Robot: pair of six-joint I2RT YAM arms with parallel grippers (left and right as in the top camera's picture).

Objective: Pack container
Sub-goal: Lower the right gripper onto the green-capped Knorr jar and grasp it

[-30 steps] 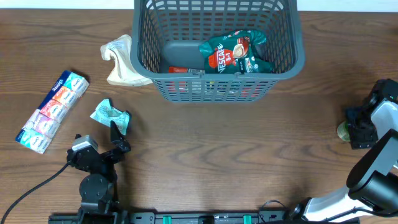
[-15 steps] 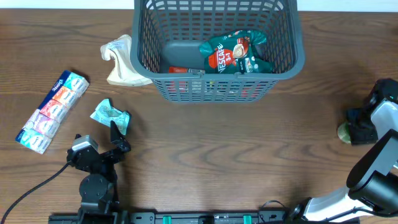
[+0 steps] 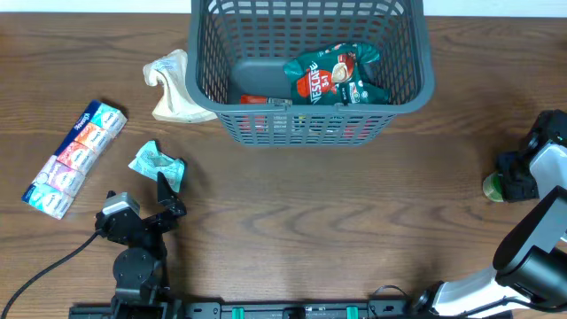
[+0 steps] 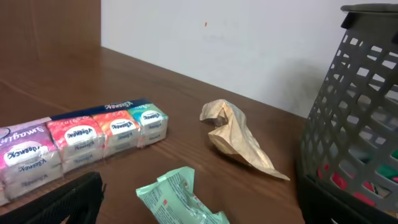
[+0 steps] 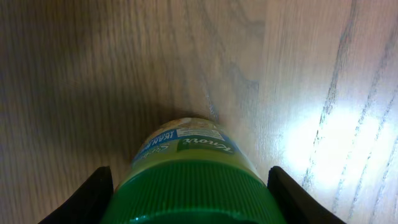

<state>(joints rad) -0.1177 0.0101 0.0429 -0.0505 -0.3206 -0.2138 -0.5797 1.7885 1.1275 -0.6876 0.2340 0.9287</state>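
The container, a large dark grey slotted basket (image 3: 310,115), stands at the table's far middle; its corner shows in the left wrist view (image 4: 354,124). Inside lie a green Nescafe packet (image 3: 337,75) and a red item (image 3: 252,100). My right gripper (image 3: 514,182) is at the right edge, its fingers (image 5: 93,196) pressed on both sides of a green-capped Knorr jar (image 5: 189,186) standing on the table (image 3: 490,187). My left gripper (image 3: 171,197) is open and empty, just in front of a crumpled light green packet (image 3: 152,161), which also shows in the left wrist view (image 4: 180,199).
A strip of tissue packs (image 3: 75,158) lies at the left, also in the left wrist view (image 4: 81,140). A crumpled beige bag (image 3: 173,89) lies against the basket's left side (image 4: 239,140). A black cable (image 3: 44,266) runs off at the lower left.
My right gripper has shifted slightly to the right at the jar, and more of the green cap now shows. The left arm has not moved.
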